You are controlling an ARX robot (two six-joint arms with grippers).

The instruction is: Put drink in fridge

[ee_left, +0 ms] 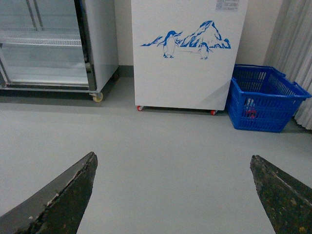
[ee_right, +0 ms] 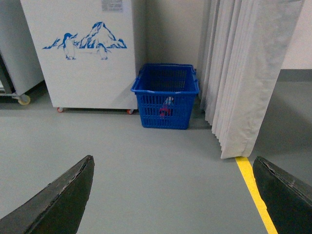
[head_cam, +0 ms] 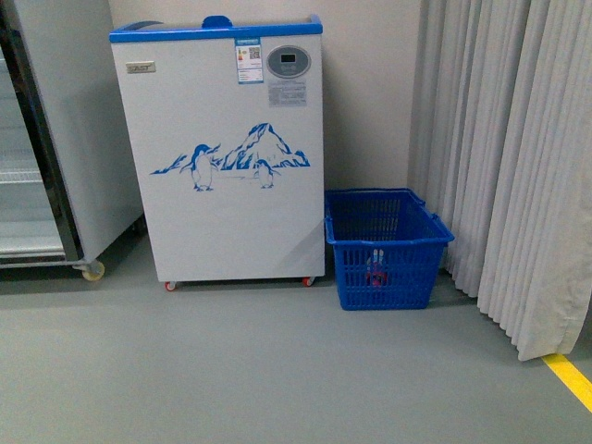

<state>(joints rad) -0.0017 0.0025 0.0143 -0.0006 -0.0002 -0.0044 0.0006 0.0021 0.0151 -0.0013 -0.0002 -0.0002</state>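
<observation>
The fridge (head_cam: 231,166) is a white chest cooler with a blue top rim, a penguin-and-mountain print and red castors; it stands against the back wall, and shows as well in the left wrist view (ee_left: 187,58) and the right wrist view (ee_right: 83,53). The drink (head_cam: 376,272), a small bottle with red in it, shows only through the slots of the blue basket to the right of the fridge (ee_left: 250,109) (ee_right: 165,108). My left gripper (ee_left: 173,163) is open over bare floor, far short of both. My right gripper (ee_right: 173,163) is open too, holding nothing.
The blue slotted basket (head_cam: 388,242) sits on the floor between the fridge and a pale curtain (head_cam: 518,157). A tall grey glass-door cabinet (head_cam: 46,139) stands left of the fridge. A yellow floor line (head_cam: 569,375) runs at the right. Grey floor (head_cam: 277,370) stretches in front.
</observation>
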